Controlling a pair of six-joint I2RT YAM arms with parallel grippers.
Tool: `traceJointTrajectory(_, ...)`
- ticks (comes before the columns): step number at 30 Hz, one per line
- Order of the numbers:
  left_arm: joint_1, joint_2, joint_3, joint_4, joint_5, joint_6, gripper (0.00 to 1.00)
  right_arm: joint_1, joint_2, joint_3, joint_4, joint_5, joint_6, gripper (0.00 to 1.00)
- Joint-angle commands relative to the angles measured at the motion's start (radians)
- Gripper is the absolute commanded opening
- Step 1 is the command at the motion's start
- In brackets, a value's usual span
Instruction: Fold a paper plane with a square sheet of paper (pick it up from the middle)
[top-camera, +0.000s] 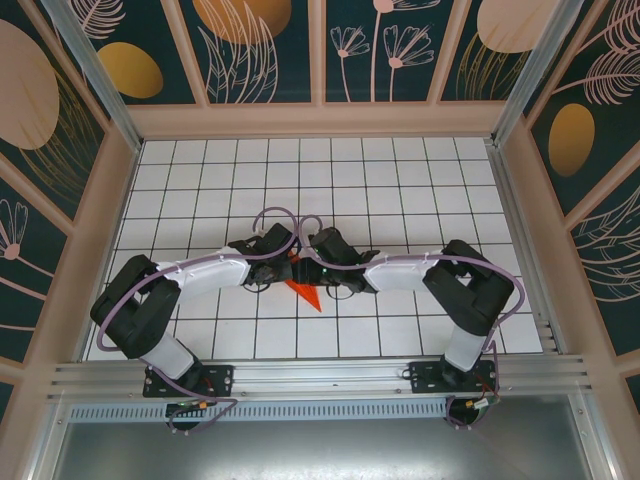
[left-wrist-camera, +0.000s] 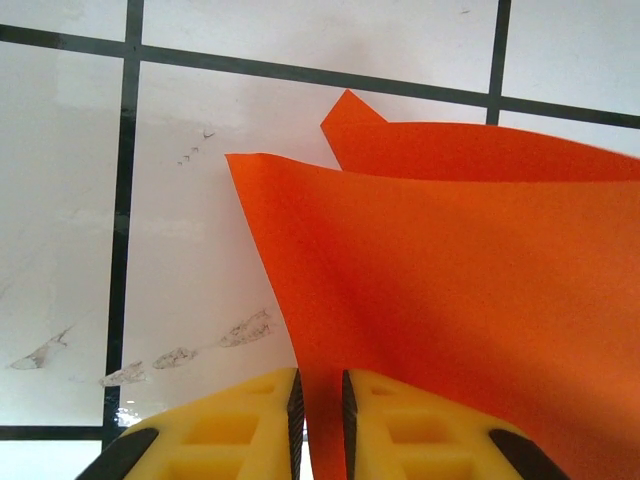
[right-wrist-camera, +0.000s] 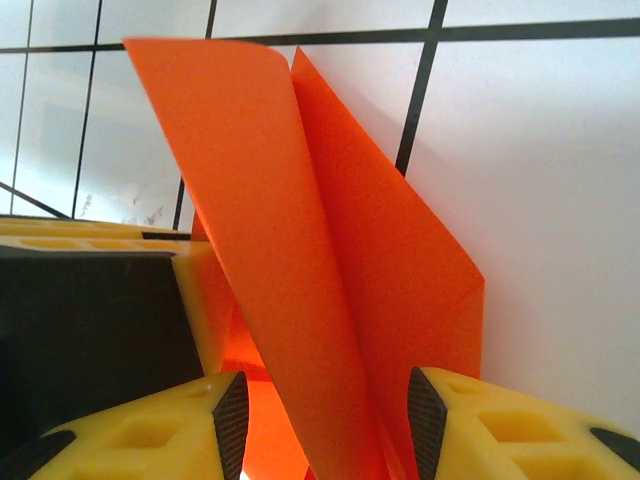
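Observation:
The square sheet of paper (top-camera: 304, 291), bright orange and folded into a pointed shape, sits at the middle of the tiled floor between both arms. In the left wrist view the paper (left-wrist-camera: 450, 280) rises in two curved layers, and my left gripper (left-wrist-camera: 320, 425) is partly open around its lower edge. In the right wrist view the folded paper (right-wrist-camera: 300, 250) stands upright between the fingers of my right gripper (right-wrist-camera: 328, 420). Those jaws stand well apart. The left pad is clear of the sheet and the right pad lies close to a flap. The left gripper's yellow finger (right-wrist-camera: 100, 300) shows beside it.
The white tiled floor (top-camera: 400, 190) with black grid lines stretches behind and to both sides. Patterned walls (top-camera: 260, 50) enclose it. An aluminium rail (top-camera: 320, 375) runs along the near edge by the arm bases. Grey scuff marks (left-wrist-camera: 180, 355) lie left of the paper.

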Motion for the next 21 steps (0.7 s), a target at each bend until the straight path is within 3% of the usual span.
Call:
traceJointTrajectory(1, 0.005, -0.024, -0.001, 0.011, -0.009, 0.013, 0.21, 0.015, 0.016, 0.017, -0.044, 0.001, -0.026, 0.49)
traceJointTrajectory(11, 0.006, -0.034, -0.004, 0.013, -0.007, 0.012, 0.21, 0.055, 0.039, 0.043, -0.127, 0.065, -0.039, 0.42)
traceJointTrajectory(21, 0.006, -0.094, -0.008, 0.019, 0.007, 0.011, 0.24, 0.077, 0.053, 0.088, -0.182, 0.117, -0.05, 0.15)
